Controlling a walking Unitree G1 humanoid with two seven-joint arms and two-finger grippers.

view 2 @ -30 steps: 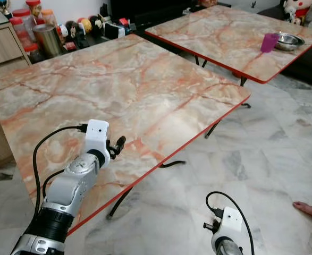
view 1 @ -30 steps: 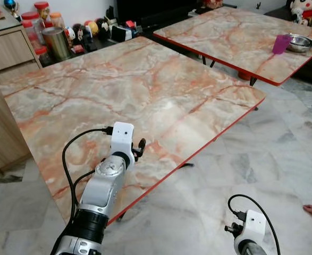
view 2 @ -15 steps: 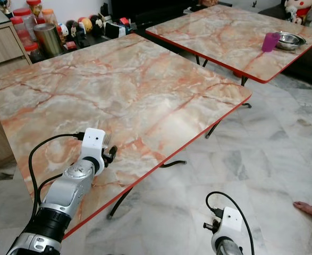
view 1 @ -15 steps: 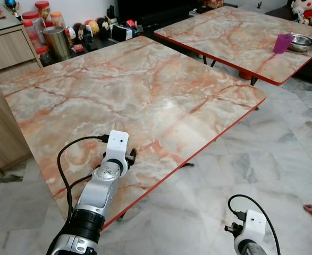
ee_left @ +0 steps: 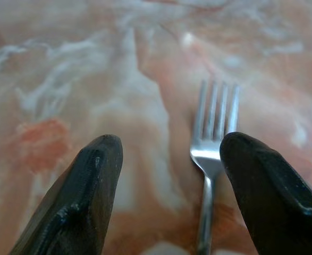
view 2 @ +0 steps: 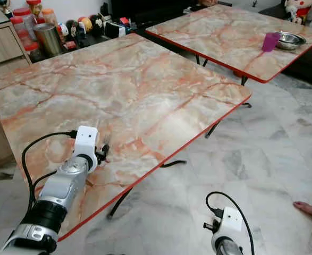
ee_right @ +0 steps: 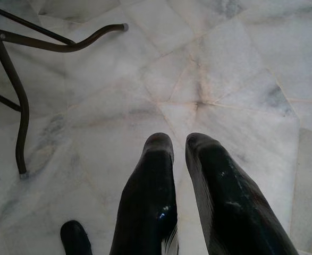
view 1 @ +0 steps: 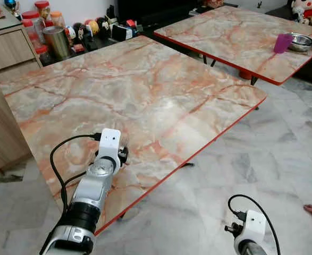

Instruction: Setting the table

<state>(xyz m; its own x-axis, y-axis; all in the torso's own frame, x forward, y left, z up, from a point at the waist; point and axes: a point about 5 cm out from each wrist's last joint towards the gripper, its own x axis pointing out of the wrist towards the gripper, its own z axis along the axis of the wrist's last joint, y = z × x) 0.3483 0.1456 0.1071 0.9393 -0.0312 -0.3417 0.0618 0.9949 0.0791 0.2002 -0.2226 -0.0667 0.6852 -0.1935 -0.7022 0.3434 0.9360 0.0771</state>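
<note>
Marble-patterned, the near bench (view 1: pixel 161 90) carries a steel fork (ee_left: pixel 209 159) near its front edge by the left corner. The left gripper (ee_left: pixel 169 159) is held over it, fingers (ee_left: pixel 86 196) spread wide, the fork not yet grasped. The right gripper (ee_right: pixel 179 154) hangs idle, fingers nearly closed. The placing step is still to come; the fork on the near bench is about to be picked up.

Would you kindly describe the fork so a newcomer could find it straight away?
Start at the near marble-patterned table with the red edge. By its front edge, between the open left gripper's black fingers, lies a silver metal fork, the sole utensil there.
</note>
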